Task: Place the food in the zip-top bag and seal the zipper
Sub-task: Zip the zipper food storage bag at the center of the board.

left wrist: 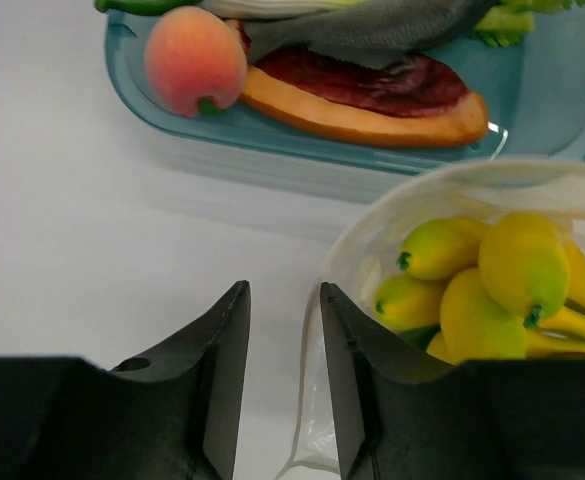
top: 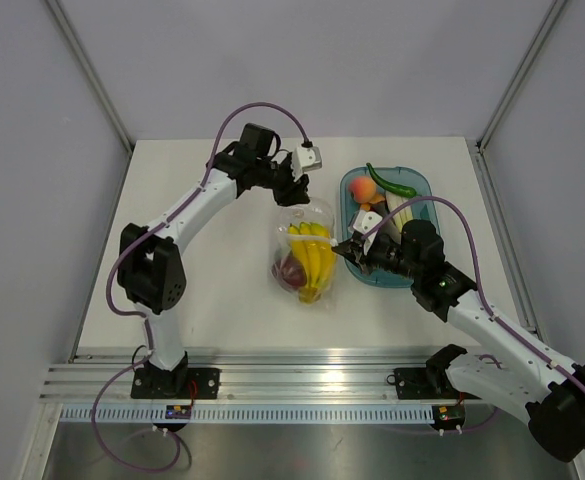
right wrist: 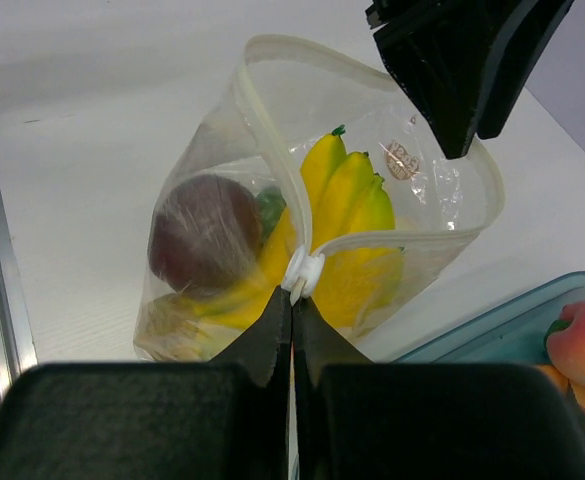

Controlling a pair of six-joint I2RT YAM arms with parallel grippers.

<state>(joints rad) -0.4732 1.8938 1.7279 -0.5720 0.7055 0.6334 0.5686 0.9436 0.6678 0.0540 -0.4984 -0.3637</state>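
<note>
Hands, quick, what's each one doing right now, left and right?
Left hand: open, holding nothing, beside the bag rim.
Right hand: closed on the zipper.

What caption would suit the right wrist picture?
Right gripper pinches the zipper slider of the open bag, bananas inside.

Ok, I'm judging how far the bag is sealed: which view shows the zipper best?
Right wrist: the zipper runs as a pale strip round the gaping mouth, its white slider at the tips of the right fingers. Left wrist shows only a curved stretch beside the bananas; top external shows it tiny.
</note>
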